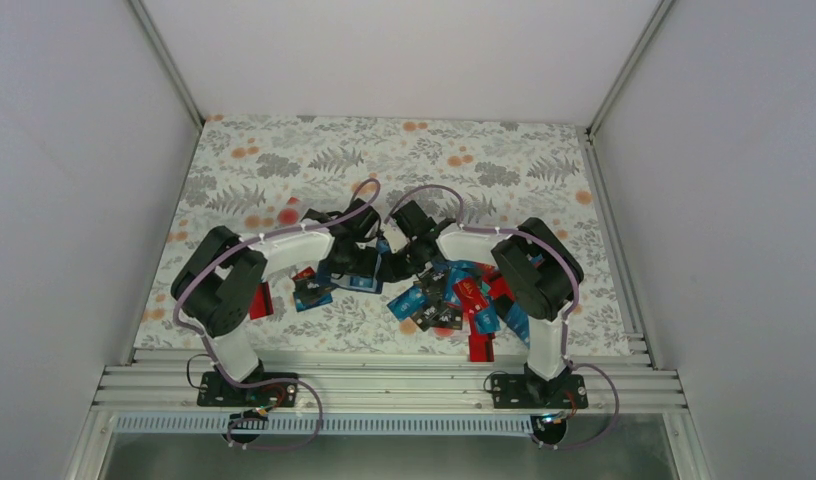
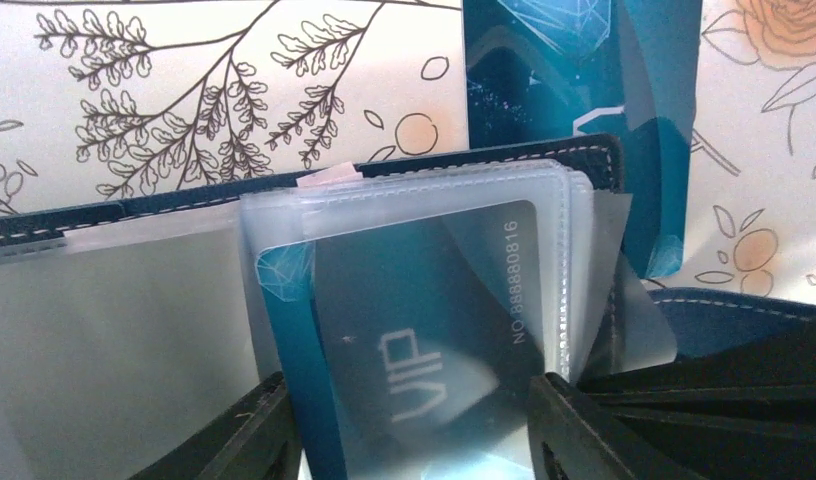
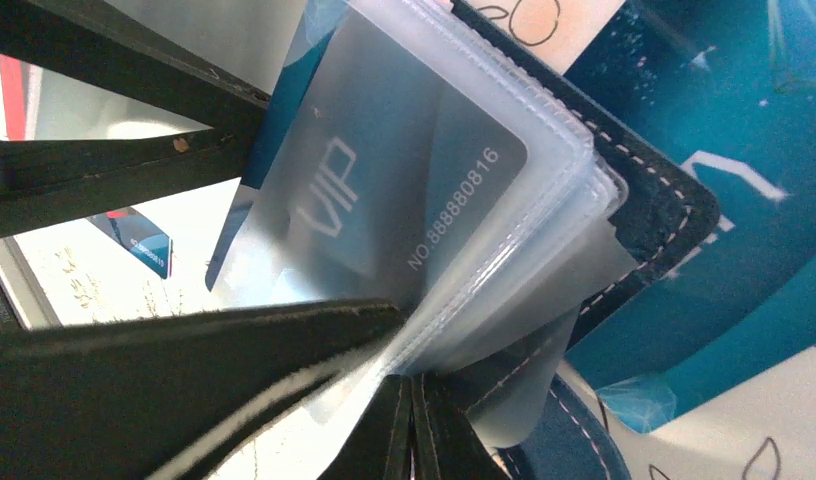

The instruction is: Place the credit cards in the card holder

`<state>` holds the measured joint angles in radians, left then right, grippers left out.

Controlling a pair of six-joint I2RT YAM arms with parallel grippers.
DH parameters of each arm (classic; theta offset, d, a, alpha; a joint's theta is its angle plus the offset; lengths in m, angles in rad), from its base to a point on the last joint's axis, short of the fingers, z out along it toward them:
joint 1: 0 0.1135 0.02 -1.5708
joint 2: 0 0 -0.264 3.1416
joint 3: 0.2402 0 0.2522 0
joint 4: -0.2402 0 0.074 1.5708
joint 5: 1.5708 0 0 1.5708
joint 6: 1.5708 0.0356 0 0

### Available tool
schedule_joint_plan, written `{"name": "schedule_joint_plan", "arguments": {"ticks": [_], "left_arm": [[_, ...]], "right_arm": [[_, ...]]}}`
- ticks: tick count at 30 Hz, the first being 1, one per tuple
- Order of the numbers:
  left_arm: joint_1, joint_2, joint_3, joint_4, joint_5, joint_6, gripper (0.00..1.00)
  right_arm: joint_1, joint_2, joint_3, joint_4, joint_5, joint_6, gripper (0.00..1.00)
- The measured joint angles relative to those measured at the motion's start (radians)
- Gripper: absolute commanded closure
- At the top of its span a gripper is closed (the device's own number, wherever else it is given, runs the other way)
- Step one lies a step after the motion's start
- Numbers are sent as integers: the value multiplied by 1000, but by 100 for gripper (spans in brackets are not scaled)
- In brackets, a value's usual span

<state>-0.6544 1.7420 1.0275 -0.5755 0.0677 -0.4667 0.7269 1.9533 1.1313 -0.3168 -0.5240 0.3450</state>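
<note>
- My left gripper [image 2: 409, 388] is spread to card width, with the VIP card [image 2: 414, 330] between its fingers, so I judge it can slide flat into the pocket ahead.
- My right gripper [image 3: 414, 405] is pinched closed on a clear sleeve [image 3: 459, 330] — steadying the card holder [image 2: 484, 160] just beyond the left fingertips.

A lab test cell: white panel walls [image 1: 74, 200], aluminium rails [image 1: 384, 385], floral-print tabletop [image 1: 384, 150].
</note>
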Motion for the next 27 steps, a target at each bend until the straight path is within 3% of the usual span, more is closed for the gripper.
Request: {"name": "schedule_joint_plan", "arguments": {"ticks": [8, 14, 20, 27], "left_arm": [[-21, 4, 15, -26, -31, -12, 56], [-26, 4, 16, -27, -31, -12, 55], [-30, 3, 16, -26, -27, -17, 31], [-34, -60, 14, -39, -24, -27, 27]], "right_arm": [[-8, 0, 10, -23, 8, -14, 96], [-14, 0, 17, -41, 16, -22, 96], [-22, 0, 19, -47, 16, -29, 96], [-31, -1, 19, -43, 25, -35, 95]]}}
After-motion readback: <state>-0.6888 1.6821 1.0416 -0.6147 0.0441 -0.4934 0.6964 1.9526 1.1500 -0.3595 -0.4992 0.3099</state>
